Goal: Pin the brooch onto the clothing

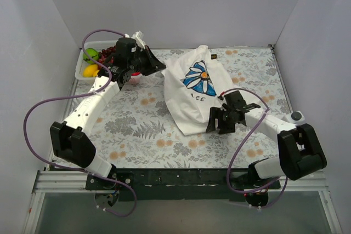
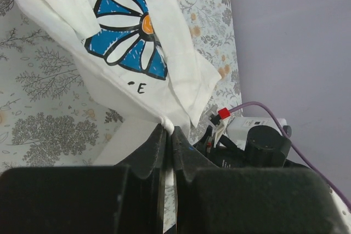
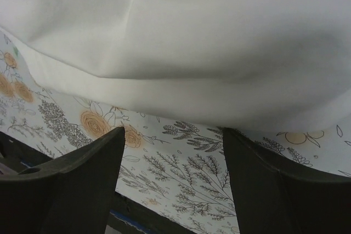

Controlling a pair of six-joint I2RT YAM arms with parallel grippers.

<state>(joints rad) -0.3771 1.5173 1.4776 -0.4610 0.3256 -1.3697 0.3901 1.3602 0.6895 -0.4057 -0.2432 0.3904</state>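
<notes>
Brooch: not surely found. A dark speck (image 1: 215,56) on the surface (image 1: 137,119), just beside the shirt's far right edge, may be it, but it is too small to tell. Neither pair of jaws holds it.
Clothing: the white T-shirt (image 1: 192,89) lies bunched mid-surface, with the daisy print (image 1: 200,78) facing up.
Left gripper (image 2: 167,132): at the shirt's far left edge, jaws pressed together on a small fold of white cloth.
Right gripper (image 3: 173,135): at the shirt's near right hem, jaws spread with nothing between them and the hem just beyond the tips.
Risk, slipping: the left pinch takes only a thin bit of cloth, so a pull would likely free it.
Risk, dragging: a tug by either arm could sweep the bunched shirt over the speck and hide it.
Risk, pinning: with the cloth this rumpled, a pin could catch several layers or none.
Risk, pick-up: so small and flat a disc may skid from the jaws.
</notes>
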